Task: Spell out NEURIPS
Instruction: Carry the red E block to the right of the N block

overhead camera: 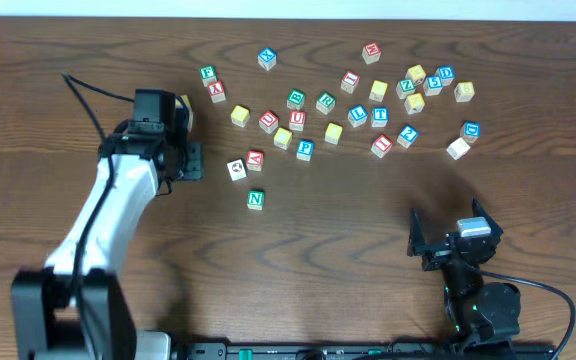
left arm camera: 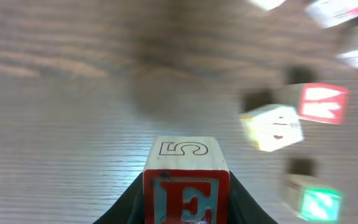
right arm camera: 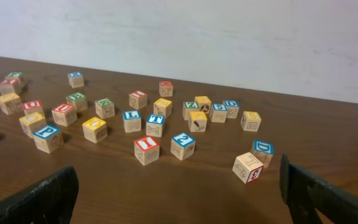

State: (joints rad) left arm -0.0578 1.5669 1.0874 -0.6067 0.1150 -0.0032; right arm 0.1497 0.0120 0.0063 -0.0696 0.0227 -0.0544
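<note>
Snugly, red E cube (left arm camera: 187,186) in left end effector (left arm camera: 187,214), N cube (left arm camera: 319,204) nearby.

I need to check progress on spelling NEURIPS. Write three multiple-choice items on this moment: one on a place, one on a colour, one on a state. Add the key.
1. Where is the green N cube?
A. Inside the main cluster.
B. Apart, on the robot's side of the other cubes.
C. In a gripper.

2. What colour is the letter on the E cube?
A. Blue.
B. Yellow.
C. Red.

3. How is the right gripper?
A. Open, holding nothing.
B. Shut on a cube.
C. Shut, empty.

Key:
1 B: the overhead view shows it by itself, below the other cubes.
2 C: the left wrist view shows a red E on the cube that the left gripper is shut on.
3 A: its fingers stand wide apart with nothing gripped.
</note>
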